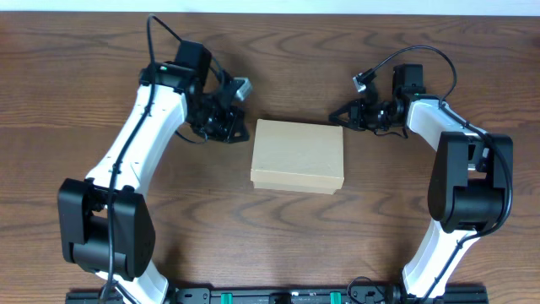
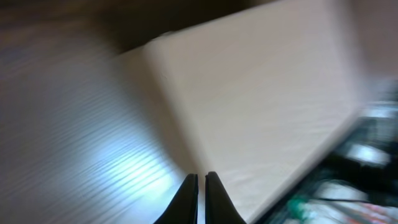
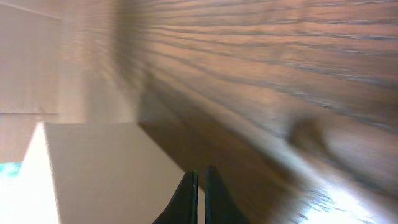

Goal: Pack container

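The container [image 1: 298, 154] is a plain tan cardboard box with its flap lid down, lying flat in the middle of the wooden table. It also fills much of the left wrist view [image 2: 261, 106] and shows at the lower left of the right wrist view [image 3: 106, 174]. My left gripper [image 1: 242, 131] sits just off the box's far left corner, with its fingers [image 2: 201, 183] shut and empty. My right gripper [image 1: 335, 116] sits just off the far right corner, with its fingers [image 3: 199, 180] shut and empty. Both wrist views are blurred.
The brown wooden table [image 1: 270, 245] spreads all around the box. A black rail [image 1: 278, 295] runs along the near edge between the two arm bases. A white wall strip lies beyond the far table edge.
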Robot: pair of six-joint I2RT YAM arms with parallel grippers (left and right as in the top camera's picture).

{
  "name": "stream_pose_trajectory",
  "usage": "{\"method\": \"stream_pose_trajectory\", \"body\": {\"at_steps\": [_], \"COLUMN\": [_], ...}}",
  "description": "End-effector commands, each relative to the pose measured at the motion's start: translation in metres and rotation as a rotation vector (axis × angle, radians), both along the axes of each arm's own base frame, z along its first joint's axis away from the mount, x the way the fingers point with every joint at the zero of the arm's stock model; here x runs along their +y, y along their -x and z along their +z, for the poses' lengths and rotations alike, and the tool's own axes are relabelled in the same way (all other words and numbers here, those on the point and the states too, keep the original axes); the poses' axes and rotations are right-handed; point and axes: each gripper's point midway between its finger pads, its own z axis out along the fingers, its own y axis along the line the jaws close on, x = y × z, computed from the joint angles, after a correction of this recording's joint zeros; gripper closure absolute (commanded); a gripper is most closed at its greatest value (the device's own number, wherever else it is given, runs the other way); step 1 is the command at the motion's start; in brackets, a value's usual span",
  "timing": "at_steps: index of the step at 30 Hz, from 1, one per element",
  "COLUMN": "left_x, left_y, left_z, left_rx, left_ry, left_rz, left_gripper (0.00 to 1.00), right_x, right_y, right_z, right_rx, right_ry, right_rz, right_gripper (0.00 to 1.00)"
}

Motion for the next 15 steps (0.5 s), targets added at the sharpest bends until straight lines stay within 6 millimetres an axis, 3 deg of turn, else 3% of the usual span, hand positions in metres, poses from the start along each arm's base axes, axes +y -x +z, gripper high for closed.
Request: {"method": "stream_pose_trajectory", "body": {"at_steps": [1,3,6,7,10,12,15], "left_x": [0.072,0.096,0.116,0.12,0.13,0.135,0.138], "left_y": [-0.023,-0.032,-0.039,-0.039,-0.039,-0.039,-0.038], "left_z": [-0.015,-0.014,-0.013,-0.013,-0.014,-0.014,-0.013], "left_rx": [-0.124,-0.149,-0.145,-0.135,-0.112,-0.11,-0.114], "left_ry": [-0.456,-0.562,-0.59,-0.579,-0.56,-0.562,-0.57], "left_rz": [0.115,0.208,0.31,0.323,0.353,0.359,0.356], "left_gripper": [0.8,0.67,0.4,0.39,0.21,0.15,0.06], "right_x": [-0.019,-0.034,-0.055,-0.061,-0.084,-0.098,-0.096], "right_y": [-0.008,-0.017,-0.034,-0.039,-0.05,-0.055,-0.056], "right_z": [-0.02,-0.023,-0.014,-0.008,0.011,0.029,0.063], "right_rx": [-0.022,-0.035,-0.064,-0.076,-0.094,-0.095,-0.126], "right_ry": [0.16,0.243,0.34,0.379,0.558,0.681,0.749], "right_rz": [-0.037,-0.076,-0.11,-0.111,-0.116,-0.134,-0.14], "right_gripper": [0.96,0.9,0.86,0.85,0.82,0.82,0.83]}}
